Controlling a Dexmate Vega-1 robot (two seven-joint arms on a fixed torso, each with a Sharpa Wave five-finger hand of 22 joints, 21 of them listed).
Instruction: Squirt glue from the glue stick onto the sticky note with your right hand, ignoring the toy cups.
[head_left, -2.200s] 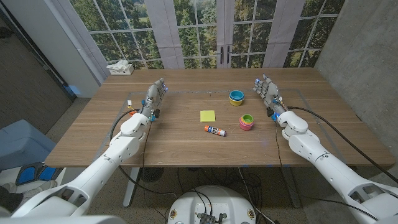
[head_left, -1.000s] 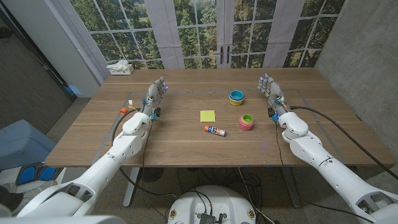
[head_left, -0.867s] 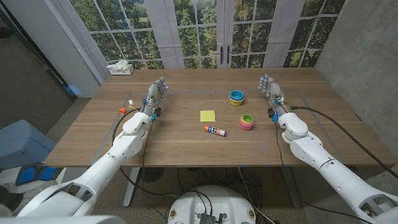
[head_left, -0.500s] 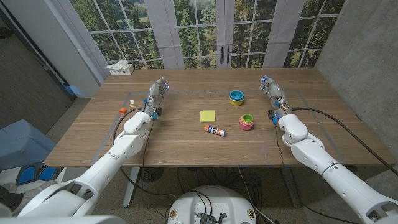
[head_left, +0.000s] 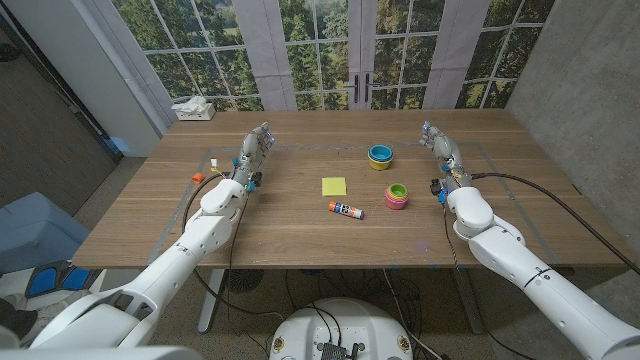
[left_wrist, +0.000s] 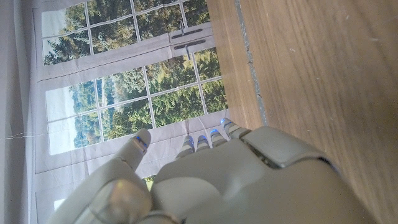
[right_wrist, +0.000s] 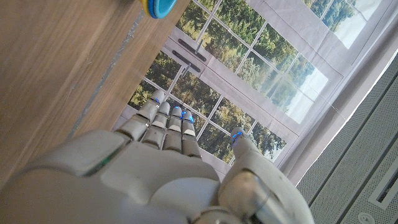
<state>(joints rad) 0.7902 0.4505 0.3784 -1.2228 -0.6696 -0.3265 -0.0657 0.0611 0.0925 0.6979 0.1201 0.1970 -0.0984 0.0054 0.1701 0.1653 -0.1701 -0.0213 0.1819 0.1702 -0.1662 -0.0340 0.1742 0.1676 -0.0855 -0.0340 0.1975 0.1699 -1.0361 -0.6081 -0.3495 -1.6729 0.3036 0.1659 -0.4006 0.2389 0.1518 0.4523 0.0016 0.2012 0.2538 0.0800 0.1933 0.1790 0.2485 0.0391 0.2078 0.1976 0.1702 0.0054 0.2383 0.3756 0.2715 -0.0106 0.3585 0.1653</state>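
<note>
A square yellow sticky note (head_left: 333, 186) lies flat near the middle of the wooden table (head_left: 300, 235), whose surface is a brown plank grain with a faint taped outline. Just toward 5 o'clock of the note lies the glue stick (head_left: 345, 208) — a short white cylinder with an orange cap and a dark label, on its side, close to the note but not touching it.

At 2 o'clock from the note stands a round toy cup stack (head_left: 380, 156), blue over yellow plastic; at 3 o'clock, a second cup stack (head_left: 397, 196), green inside pink.

The right hand (head_left: 440, 150) waits at the table's 3 o'clock side, well apart from the glue stick, fingers partly bent and close together, holding nothing; the right wrist view shows its smooth grey-white shell (right_wrist: 155, 168) and blue-tipped fingers reaching toward the window. The left hand (head_left: 252, 155) stands at the 9 o'clock side, likewise empty with fingers extended — its rounded casing (left_wrist: 236, 180) shows in the left wrist view.

A white tissue box (head_left: 193, 109) sits at the table's far 11 o'clock corner.
</note>
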